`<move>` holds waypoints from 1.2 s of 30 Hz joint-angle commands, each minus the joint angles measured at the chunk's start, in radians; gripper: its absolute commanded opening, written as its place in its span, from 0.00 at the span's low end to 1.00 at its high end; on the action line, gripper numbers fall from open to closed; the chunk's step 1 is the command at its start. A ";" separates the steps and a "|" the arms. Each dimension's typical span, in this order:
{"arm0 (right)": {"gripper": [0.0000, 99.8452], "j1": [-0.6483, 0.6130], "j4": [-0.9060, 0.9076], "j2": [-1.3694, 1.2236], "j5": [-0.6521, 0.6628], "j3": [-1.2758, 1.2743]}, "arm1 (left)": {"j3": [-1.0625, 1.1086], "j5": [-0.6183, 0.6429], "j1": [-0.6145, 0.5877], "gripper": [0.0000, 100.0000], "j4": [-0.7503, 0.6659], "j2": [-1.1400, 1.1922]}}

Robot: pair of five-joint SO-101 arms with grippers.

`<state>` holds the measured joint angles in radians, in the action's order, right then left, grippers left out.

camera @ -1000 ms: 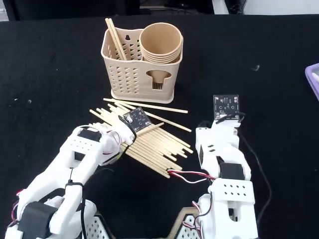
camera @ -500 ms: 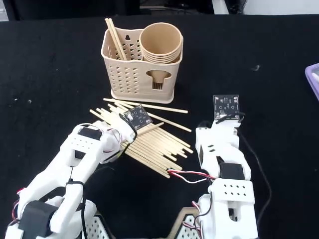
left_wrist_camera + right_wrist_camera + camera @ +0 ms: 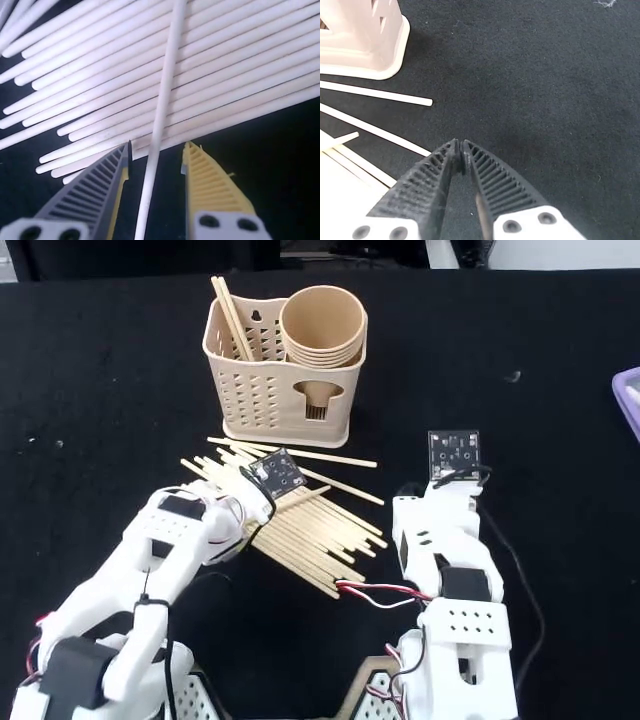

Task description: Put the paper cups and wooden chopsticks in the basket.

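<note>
Left wrist view: the left claw (image 3: 157, 146) is sitting open astride one wooden chopstick (image 3: 167, 75) that is lying across the chopstick pile (image 3: 300, 525) (jaws not touching it). The right claw (image 3: 459, 146) is hanging closed and empty over the desk (image 3: 545, 75); paper cups (image 3: 322, 325) are standing in the basket (image 3: 265, 400)

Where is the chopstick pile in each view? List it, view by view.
High view: chopstick pile in front of the basket, under the left arm.
Left wrist view: pile just beyond the open fingers of the left gripper.
Right wrist view: its edge beside the shut fingers of the right gripper.
Shared landmark: the basket, its foot in the right wrist view.
</note>
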<state>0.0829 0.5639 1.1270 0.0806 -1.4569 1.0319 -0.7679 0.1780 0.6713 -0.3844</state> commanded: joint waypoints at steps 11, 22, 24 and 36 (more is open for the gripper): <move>0.01 0.015 -0.018 0.027 -0.005 0.002 | -0.056 0.008 0.025 0.08 -0.026 0.137; 0.01 0.014 -0.020 0.027 -0.005 0.002 | -0.021 -0.094 0.025 0.03 0.173 0.021; 0.01 0.014 -0.020 0.027 -0.005 0.002 | -0.021 -0.094 0.025 0.03 0.224 -0.012; 0.01 0.015 -0.023 0.027 -0.005 0.002 | -0.028 -0.072 0.153 0.05 0.298 -0.213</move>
<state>0.0829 0.5639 1.1270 0.0806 -1.4569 1.0196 -0.8508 0.2256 0.9643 -0.5393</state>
